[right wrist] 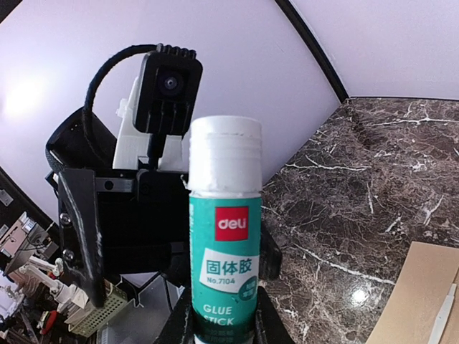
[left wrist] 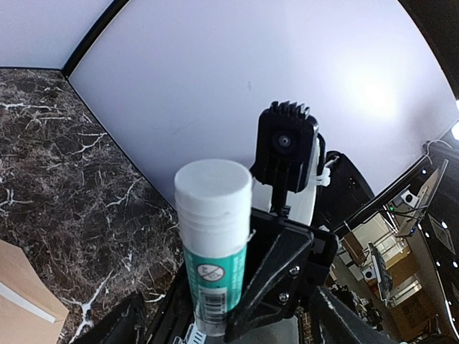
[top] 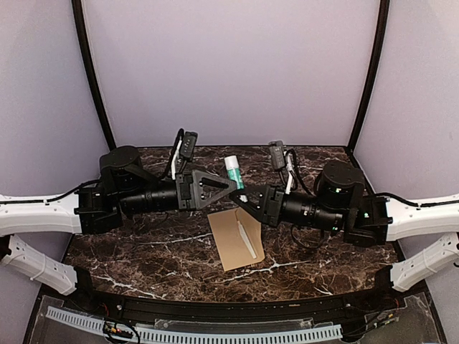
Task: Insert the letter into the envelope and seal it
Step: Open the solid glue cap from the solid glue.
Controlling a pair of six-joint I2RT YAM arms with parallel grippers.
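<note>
The envelope (top: pixel 231 244) lies flat on the marble table (top: pixel 143 251), with a white strip (top: pixel 248 239) on it.
Top view: it sits just nearer the bases than both arms' tips, where a glue stick (top: pixel 233 170) stands upright. Left wrist: the left gripper (left wrist: pixel 229 326) gapes, the stick before it. Right wrist: the right gripper (right wrist: pixel 222 331) clamps the stick's base, the envelope at lower right.

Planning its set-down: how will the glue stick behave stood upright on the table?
The glue stick is tall and narrow, so it probably tips easily, then rolls, being round. Its glossy plastic looks rigid and likely somewhat slippery.
</note>
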